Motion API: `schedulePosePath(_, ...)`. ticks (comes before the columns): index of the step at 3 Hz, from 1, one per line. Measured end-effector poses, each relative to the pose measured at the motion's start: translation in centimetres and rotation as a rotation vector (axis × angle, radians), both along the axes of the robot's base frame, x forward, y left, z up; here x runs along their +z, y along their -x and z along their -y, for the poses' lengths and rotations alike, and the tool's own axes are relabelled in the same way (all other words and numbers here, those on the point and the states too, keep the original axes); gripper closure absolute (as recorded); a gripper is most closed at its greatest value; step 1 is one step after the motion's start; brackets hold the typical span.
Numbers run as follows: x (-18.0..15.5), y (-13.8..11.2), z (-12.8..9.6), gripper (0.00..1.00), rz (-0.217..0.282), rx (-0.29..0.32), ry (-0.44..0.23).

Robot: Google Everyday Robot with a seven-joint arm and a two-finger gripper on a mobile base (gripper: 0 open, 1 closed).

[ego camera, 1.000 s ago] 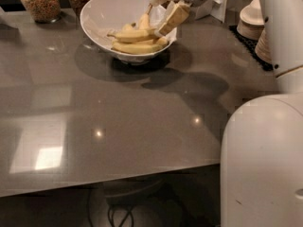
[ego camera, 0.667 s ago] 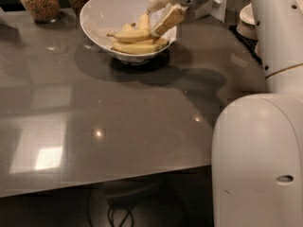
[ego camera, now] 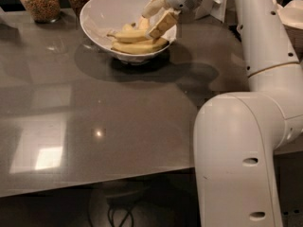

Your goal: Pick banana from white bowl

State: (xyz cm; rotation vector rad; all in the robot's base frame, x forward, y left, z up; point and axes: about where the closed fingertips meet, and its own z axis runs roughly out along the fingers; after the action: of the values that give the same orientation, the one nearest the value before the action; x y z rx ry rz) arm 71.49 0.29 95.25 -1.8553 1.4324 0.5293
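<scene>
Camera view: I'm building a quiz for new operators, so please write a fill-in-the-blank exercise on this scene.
1. The long, slightly curved yellow banana lies ____ the wide, glossy white bowl.
2. The robot's white hand reaches into the ____.
3. The bowl stands ____ the glossy grey table.
Missing words: inside; bowl; on.

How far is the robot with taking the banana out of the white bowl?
Done: the hand has been brought over to the white bowl. In hand: the approach, with the open hand still lowering to the bananas. Left: the grip and the lift out, because every banana lies low in the bowl and none is raised above its rim.
</scene>
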Motion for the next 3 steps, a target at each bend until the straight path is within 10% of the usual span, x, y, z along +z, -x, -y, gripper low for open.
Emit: schedulePosePath(3, -4.0, -1.6, -0.9, 0.43, -0.073, -0.013, 0.058)
